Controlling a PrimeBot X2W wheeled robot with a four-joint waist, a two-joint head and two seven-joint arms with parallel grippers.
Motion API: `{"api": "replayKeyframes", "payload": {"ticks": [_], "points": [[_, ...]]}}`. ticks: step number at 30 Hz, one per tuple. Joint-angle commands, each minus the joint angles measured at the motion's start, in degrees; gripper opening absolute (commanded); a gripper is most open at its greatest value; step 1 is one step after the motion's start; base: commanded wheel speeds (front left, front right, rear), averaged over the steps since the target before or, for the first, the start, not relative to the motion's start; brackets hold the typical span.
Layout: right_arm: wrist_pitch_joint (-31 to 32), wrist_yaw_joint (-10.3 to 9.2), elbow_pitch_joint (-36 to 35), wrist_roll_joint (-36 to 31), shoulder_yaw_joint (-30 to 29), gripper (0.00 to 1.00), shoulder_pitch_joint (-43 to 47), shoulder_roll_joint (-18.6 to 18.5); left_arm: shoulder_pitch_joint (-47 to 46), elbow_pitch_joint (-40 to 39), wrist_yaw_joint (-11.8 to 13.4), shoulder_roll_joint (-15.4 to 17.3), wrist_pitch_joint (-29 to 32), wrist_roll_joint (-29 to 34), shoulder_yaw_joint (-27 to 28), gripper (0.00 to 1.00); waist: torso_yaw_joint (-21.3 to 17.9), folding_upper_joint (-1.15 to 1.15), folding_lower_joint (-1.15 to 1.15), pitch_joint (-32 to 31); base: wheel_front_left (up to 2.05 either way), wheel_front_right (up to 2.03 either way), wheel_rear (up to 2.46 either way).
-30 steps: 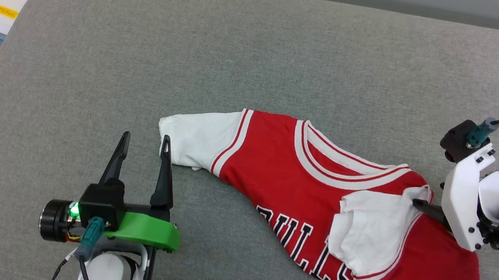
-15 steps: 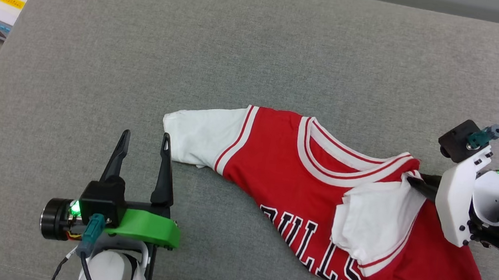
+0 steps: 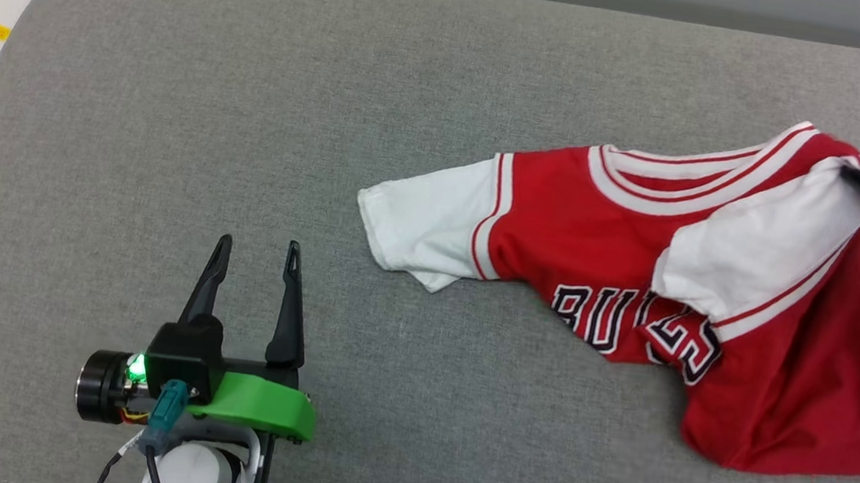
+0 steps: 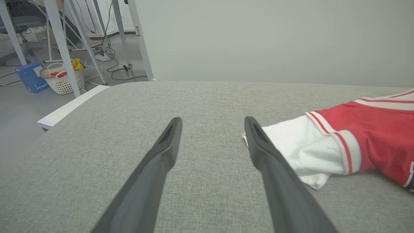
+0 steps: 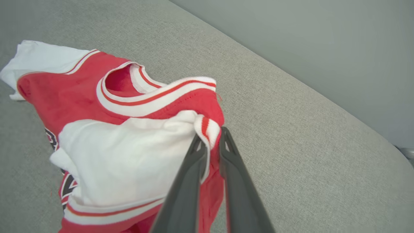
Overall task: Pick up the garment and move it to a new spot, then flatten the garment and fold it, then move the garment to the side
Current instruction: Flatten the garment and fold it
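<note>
While my right gripper (image 5: 210,139) pinches narrow on one white sleeve's shoulder seam, the single garment (image 3: 620,236) hangs lifted at that end, rest draped on the grey cushion (image 3: 293,102). My left gripper (image 3: 256,244): spread wide, empty, clear of the other sleeve. Off the cushion edge: one basket (image 4: 63,82), one blue box (image 4: 30,76), floor cables.

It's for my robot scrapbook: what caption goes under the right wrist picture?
Right gripper pinching the red-and-white garment by its white sleeve over the grey cushion.
</note>
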Motion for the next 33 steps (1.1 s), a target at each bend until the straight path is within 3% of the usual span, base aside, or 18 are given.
{"api": "replayKeyframes", "payload": {"ticks": [1,4,10,15,19,20,21,22,29,33], "points": [[0.68,-0.05,2.24,-0.79,-0.42,0.0,-2.4,-0.16,-0.83,-0.06,-0.16,-0.18,-0.33,0.0,-0.45,1.0,1.16,0.0,0.0,1.92,0.0,0.0,0.0],[1.96,-0.05,8.36,-3.55,0.08,0.0,-5.61,0.41,-1.73,0.0,-0.07,-0.18,-0.33,-0.4,-1.3,1.0,2.05,0.0,0.0,3.58,0.0,0.0,0.0],[0.66,-0.05,23.79,-9.84,2.17,0.0,-9.05,5.0,-3.5,0.09,0.35,-0.18,-0.33,-1.11,-2.6,1.0,3.55,0.0,0.0,6.34,0.0,0.0,0.0],[1.47,-0.05,35.05,-8.93,2.56,0.0,-7.71,9.81,-4.69,-0.03,0.97,-0.18,-0.33,-1.5,-3.0,1.0,4.27,0.0,0.0,7.81,0.0,0.0,0.0],[-1.38,-0.05,38.57,-7.09,1.86,0.0,-7.34,11.48,-4.7,-0.06,1.31,-0.18,-0.33,-1.51,-2.81,1.0,4.0,0.0,0.0,7.69,0.0,0.0,0.0],[-2.6,-0.05,38.84,-6.86,1.69,0.31,-7.44,11.63,-4.67,0.03,1.37,-0.18,-0.33,-1.48,-2.71,1.0,3.84,0.0,0.0,7.43,0.0,0.0,0.0],[-4.33,-0.05,38.85,-6.49,1.45,0.73,-7.57,11.67,-4.6,0.14,1.4,-0.18,-0.33,-1.45,-2.63,1.0,3.64,0.0,0.0,7.07,0.0,0.0,0.0],[-5.95,-0.05,38.65,-6.1,1.15,1.0,-7.68,11.61,-4.54,0.2,1.41,-0.18,-0.33,-1.42,-2.6,1.0,3.47,0.0,0.0,6.71,0.0,0.0,0.0],[-21.83,-0.05,33.05,-5.7,-1.39,1.0,-7.26,9.21,-3.16,0.13,1.42,-0.18,-0.33,-0.83,-1.7,1.0,1.63,0.0,0.0,3.03,0.0,0.0,0.0],[-25.22,-0.05,25.67,-5.07,-2.69,1.0,-6.47,8.09,-1.98,-0.16,1.18,-0.18,-0.33,-0.29,-0.89,1.0,0.44,0.0,0.0,1.23,0.0,0.0,0.0]]}}
